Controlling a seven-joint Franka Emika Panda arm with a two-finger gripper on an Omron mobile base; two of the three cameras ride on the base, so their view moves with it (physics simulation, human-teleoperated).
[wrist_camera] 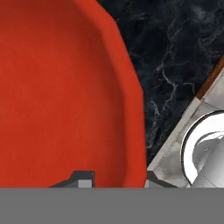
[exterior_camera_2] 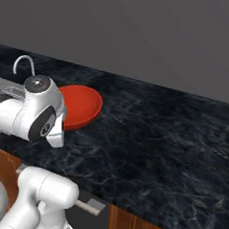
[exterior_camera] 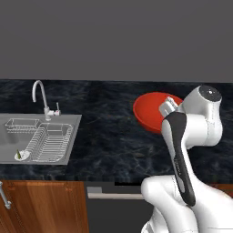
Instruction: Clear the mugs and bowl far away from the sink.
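One bowl [exterior_camera: 150, 112]: red, tilted, lifted over the dark counter [exterior_camera_2: 173, 142], right of the sink [exterior_camera: 38, 136].
Gripper [wrist_camera: 116, 178]: pinched tight on the bowl's rim, one tip inside, one outside.
Sink: well apart from the bowl, with a curved tap [exterior_camera: 41, 98].

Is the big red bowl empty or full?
Empty. The bowl shows only its plain red inside, held at the rim by the gripper.

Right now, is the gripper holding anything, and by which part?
Yes: the gripper holds the red bowl by its rim, one fingertip inside, one outside.
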